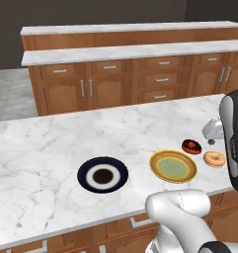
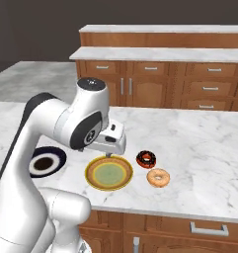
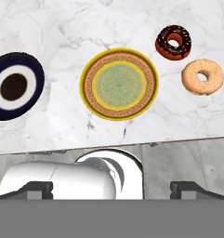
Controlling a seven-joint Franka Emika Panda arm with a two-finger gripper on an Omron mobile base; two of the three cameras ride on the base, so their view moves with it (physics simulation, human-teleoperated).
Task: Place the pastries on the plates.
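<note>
Fingers (image 3: 41, 189) spread wide, high above yellow plate beside 2 doughnuts (image 3: 174, 42).

The arm (image 2: 66, 128) is glossy white with rounded, bulbous links and dark grey-black joint bands. A small round cap tops one joint, and faint grey lettering marks a link.

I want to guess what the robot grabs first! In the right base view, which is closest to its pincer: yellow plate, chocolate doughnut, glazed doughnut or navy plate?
1. Yellow plate, just below the pincer.
2. Chocolate doughnut, to its right.
3. Glazed doughnut, farther right, nearer the counter edge.
4. Navy plate, far left.
</note>
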